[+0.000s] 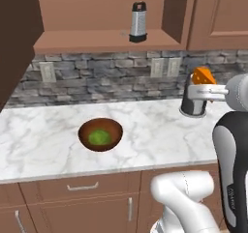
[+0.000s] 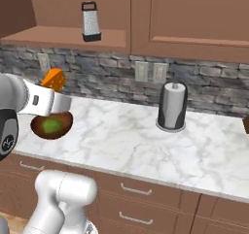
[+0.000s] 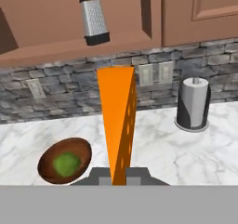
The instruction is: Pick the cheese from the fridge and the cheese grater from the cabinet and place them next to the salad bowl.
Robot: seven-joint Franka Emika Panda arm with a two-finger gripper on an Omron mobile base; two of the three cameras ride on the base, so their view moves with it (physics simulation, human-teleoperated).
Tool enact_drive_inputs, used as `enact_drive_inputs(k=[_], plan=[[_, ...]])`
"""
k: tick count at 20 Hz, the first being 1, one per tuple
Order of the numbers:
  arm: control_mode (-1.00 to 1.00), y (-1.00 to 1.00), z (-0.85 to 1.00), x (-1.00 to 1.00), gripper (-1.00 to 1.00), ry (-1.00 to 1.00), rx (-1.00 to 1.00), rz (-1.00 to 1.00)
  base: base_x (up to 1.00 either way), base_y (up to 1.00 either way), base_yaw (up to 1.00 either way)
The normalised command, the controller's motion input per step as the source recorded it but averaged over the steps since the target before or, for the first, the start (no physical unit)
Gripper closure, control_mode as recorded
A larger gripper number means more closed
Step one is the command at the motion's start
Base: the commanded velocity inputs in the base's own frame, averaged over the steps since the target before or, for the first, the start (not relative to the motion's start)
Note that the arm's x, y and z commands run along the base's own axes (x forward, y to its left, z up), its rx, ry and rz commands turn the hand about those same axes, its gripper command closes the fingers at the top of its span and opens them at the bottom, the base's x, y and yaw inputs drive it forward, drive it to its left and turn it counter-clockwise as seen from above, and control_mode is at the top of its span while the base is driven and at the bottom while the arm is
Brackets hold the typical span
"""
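My gripper is clamped on the cheese, the orange wedge jutting straight out ahead of my fingers above the marble counter. Below and to my left the salad bowl sits on that counter. Beyond the wedge, up in the open cabinet, the cheese grater stands upright on the shelf.

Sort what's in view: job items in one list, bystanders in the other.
Job items:
cheese, held in the shut gripper above the counter
grater, upright on the open cabinet shelf
salad bowl, on the counter

Bystanders:
grey cylinder with white top, standing on the counter
wall outlets
drawers under the counter
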Motion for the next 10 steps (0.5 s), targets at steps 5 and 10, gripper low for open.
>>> enact_drive_inputs(k=[5, 10], plan=[[1.0, 0.0, 0.0, 0.0, 1.0, 0.0, 0.0, 0.0, 0.77, 0.0, -0.21], [1.0, 0.0, 0.0, 0.0, 1.0, 0.0, 0.0, 0.0, 0.04, 0.06, -0.07]])
